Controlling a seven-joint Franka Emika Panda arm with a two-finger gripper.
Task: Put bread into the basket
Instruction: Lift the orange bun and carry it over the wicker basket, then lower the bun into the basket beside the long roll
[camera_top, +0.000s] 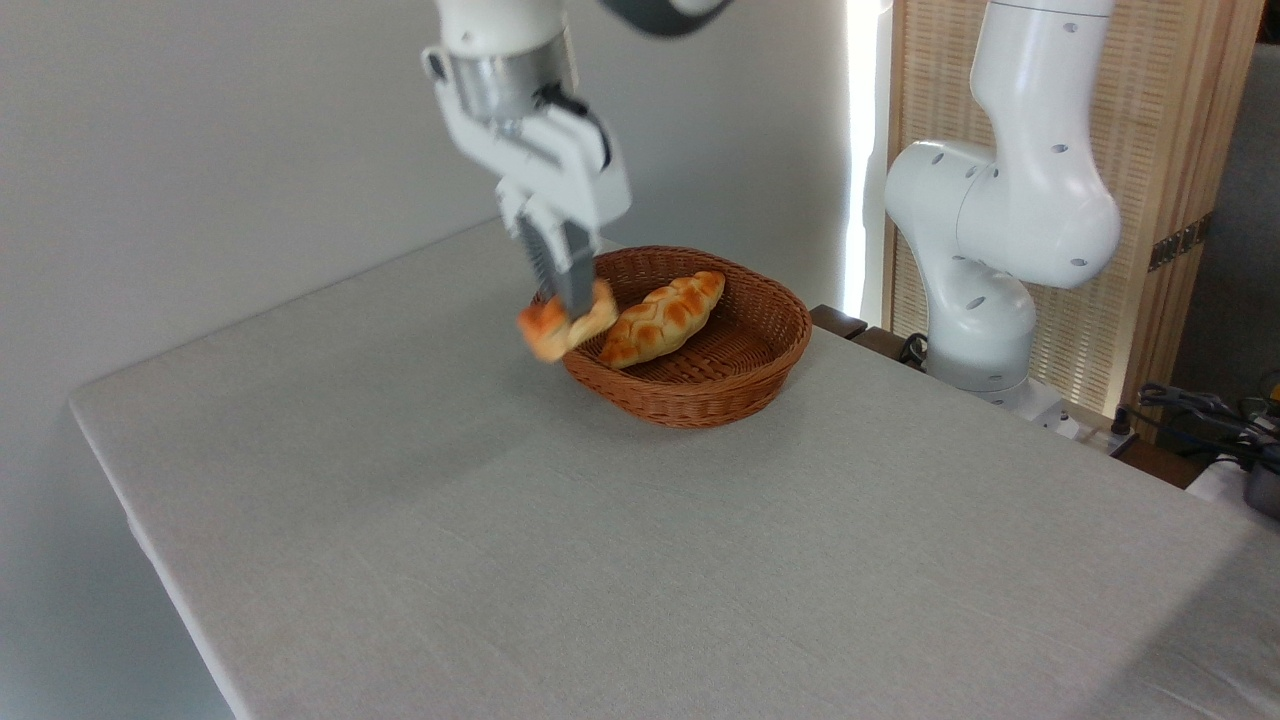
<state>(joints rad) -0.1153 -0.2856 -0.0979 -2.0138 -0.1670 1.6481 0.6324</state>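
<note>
The bread (556, 327), a small orange bun, hangs in the air, blurred by motion, just left of the basket's near-left rim. My gripper (573, 304) is shut on it, fingers pointing down from above. The basket (745, 385), an oval brown wicker one, stands at the back middle of the table. The bun sits well above rim height, partly in front of the basket's left edge.
A longer golden braided loaf (665, 317) lies inside the basket. The grey table (620, 540) spreads wide to the front and left. The arm's white base (985, 330) stands at the right behind the table, with cables (1200, 410) at the far right.
</note>
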